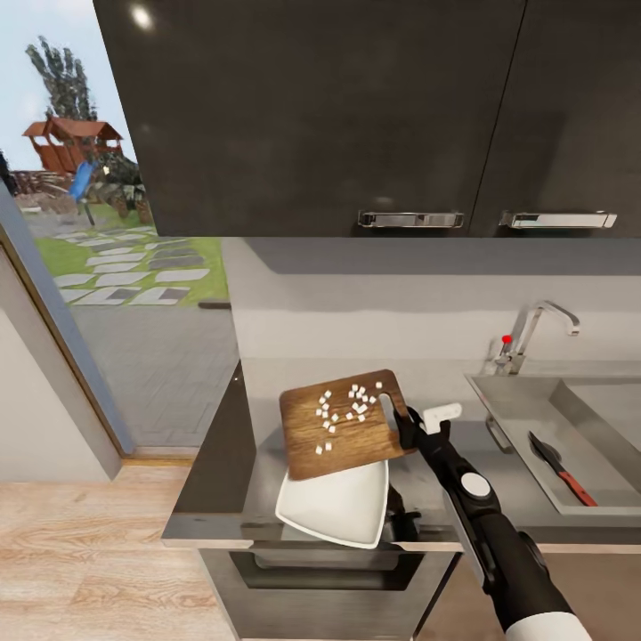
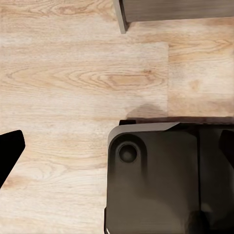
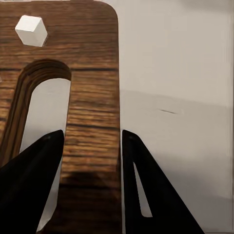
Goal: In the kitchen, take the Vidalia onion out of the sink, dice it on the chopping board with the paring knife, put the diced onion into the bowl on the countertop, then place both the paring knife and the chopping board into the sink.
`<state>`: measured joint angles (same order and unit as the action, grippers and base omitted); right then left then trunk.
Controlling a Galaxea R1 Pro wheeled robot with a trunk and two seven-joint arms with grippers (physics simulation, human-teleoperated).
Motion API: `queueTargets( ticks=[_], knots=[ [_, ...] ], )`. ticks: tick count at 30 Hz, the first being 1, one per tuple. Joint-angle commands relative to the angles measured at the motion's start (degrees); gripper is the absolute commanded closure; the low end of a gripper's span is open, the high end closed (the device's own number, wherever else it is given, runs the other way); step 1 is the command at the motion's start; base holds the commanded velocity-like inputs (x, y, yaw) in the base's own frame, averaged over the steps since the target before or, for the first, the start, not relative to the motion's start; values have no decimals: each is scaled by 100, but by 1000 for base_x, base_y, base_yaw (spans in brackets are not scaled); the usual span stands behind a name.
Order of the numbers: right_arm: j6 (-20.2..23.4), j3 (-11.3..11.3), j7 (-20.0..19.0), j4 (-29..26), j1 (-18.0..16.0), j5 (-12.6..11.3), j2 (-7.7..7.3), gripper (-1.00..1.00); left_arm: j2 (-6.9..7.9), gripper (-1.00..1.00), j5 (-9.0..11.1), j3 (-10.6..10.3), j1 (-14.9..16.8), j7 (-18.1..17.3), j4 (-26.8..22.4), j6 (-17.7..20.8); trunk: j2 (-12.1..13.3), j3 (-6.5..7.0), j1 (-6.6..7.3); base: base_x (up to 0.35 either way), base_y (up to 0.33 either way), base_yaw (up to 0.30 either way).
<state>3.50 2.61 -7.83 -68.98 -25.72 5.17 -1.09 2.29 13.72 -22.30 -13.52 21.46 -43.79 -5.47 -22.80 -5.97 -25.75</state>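
The chopping board (image 1: 343, 427), dark brown wood, hangs tilted above the white bowl (image 1: 338, 515), which sits at the countertop's (image 1: 223, 463) front edge. Several white diced onion cubes (image 1: 345, 411) lie on the board. My right gripper (image 1: 406, 429) is shut on the board's handle end. In the right wrist view the fingers (image 3: 44, 165) pinch the strip beside the slot of the board (image 3: 92, 97), and one onion cube (image 3: 31, 30) lies past the slot. The paring knife (image 1: 557, 466) lies inside the sink (image 1: 516, 405). My left gripper (image 2: 117, 146) hangs open over the floor.
A chrome tap (image 1: 537, 328) with a red knob stands behind the sink. Dark wall cabinets (image 1: 356, 116) hang overhead. At the left a glass door gives onto a garden. The left wrist view looks down on wood floor (image 2: 73, 73) and my dark base (image 2: 156, 180).
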Motion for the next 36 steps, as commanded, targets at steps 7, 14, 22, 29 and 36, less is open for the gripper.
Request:
queueTargets(
  ticks=[7,14,22,29,36],
  knots=[
    [-357,2,-20,205,-3,45,-40,100,9,-100,61,-38,3,42,-7,-24,-12,-11,-4,0,0,0],
    [-458,2,-17,283,-3,45,-41,100,9,-100,61,-38,0,42,-7,-24,-12,-11,-4,0,0,0],
    [-470,2,-17,282,-3,45,-41,100,9,-100,61,-38,3,42,-7,-24,-12,-11,-4,0,0,0],
    [-473,2,4,282,-3,58,-34,100,9,-100,61,-38,2,42,-7,-24,-12,-11,-4,0,0,0],
    [-474,3,3,280,-3,63,-40,100,9,-100,61,-38,3,42,-6,-24,-12,17,-4,0,0,0]
  ],
)
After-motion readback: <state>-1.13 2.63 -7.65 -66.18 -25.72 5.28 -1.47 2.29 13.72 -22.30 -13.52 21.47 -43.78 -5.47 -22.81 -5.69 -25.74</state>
